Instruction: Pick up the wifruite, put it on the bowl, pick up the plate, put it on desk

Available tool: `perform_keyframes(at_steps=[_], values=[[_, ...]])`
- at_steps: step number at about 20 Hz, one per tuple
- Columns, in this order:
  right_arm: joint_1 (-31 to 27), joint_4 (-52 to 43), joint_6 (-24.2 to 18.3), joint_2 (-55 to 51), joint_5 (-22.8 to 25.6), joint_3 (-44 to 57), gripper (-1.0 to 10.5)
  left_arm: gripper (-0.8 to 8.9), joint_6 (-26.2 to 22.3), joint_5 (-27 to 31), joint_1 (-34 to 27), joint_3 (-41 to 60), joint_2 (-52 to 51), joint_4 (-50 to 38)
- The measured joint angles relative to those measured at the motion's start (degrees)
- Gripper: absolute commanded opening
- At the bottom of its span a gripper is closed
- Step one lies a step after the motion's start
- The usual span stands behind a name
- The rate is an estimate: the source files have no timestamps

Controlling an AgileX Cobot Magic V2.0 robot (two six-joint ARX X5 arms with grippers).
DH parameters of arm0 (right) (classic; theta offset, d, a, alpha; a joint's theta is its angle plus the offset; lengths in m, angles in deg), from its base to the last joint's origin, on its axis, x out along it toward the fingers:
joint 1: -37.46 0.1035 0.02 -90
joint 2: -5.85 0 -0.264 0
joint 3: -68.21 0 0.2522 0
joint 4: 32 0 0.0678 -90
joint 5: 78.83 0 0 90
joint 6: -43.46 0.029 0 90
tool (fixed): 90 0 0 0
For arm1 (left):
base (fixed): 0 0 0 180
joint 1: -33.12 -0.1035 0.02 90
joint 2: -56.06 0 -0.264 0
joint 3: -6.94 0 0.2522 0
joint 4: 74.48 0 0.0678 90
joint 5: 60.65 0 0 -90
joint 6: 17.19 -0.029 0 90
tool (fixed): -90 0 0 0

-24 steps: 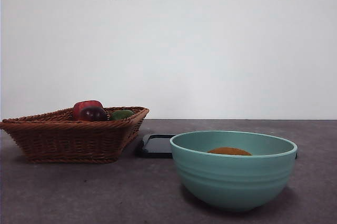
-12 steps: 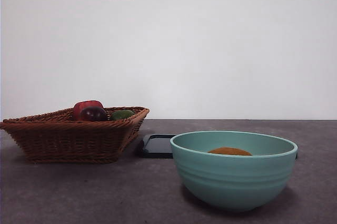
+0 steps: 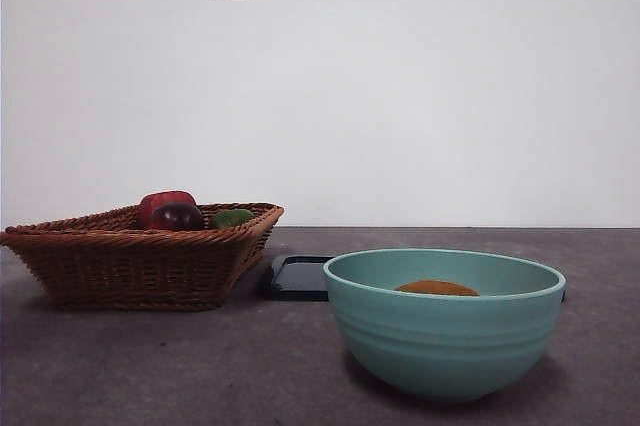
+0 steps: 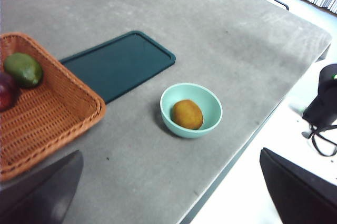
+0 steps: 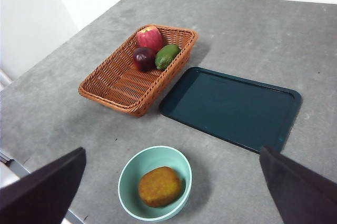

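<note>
Nothing moves across the front view over the last second: the wifruite (image 3: 436, 288) sits low inside the bowl (image 3: 444, 331), only its top showing above the rim, and no arm enters the picture. The wicker basket (image 3: 130, 256) stands to one side with a red fruit (image 3: 160, 203), a dark red-purple fruit (image 3: 178, 216) and a green fruit (image 3: 232, 217) in it. A dark tray (image 3: 297, 277) lies flat on the desk (image 3: 200, 366) behind the bowl, just beside the basket.

From the left wrist view, the left gripper (image 4: 168, 192) hangs high above the table, its jaws wide apart and holding nothing. Below it the fruit rests in the bowl's bottom, the bowl near the table edge and apart from the tray.

From the right wrist view, the right gripper (image 5: 168, 192) is likewise raised, jaws spread wide and empty. Bowl, tray and basket all lie below, the tray touching or nearly touching the basket's side.

That stillness, with both arms pulled clear, suggests the first half of the task is done. The tray, apparently the plate meant, already lies on the desk, so either that part is also finished or it has not begun.
</note>
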State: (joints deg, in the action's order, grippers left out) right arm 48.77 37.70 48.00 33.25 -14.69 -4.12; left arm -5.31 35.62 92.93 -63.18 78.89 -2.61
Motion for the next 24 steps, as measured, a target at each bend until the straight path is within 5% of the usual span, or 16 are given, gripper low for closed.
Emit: perform_keyframes(at_steps=[13, 24], values=[[0.0, 0.5, 2.5, 0.7, -0.1, 0.0, 5.5, 5.94, -0.4, 0.0, 0.0, 0.4, -0.4, -0.2], [3.8, 2.5, 6.3, 28.1, -2.9, 0.0, 5.5, 5.94, -0.4, 0.0, 0.0, 0.4, -0.4, -0.2]])
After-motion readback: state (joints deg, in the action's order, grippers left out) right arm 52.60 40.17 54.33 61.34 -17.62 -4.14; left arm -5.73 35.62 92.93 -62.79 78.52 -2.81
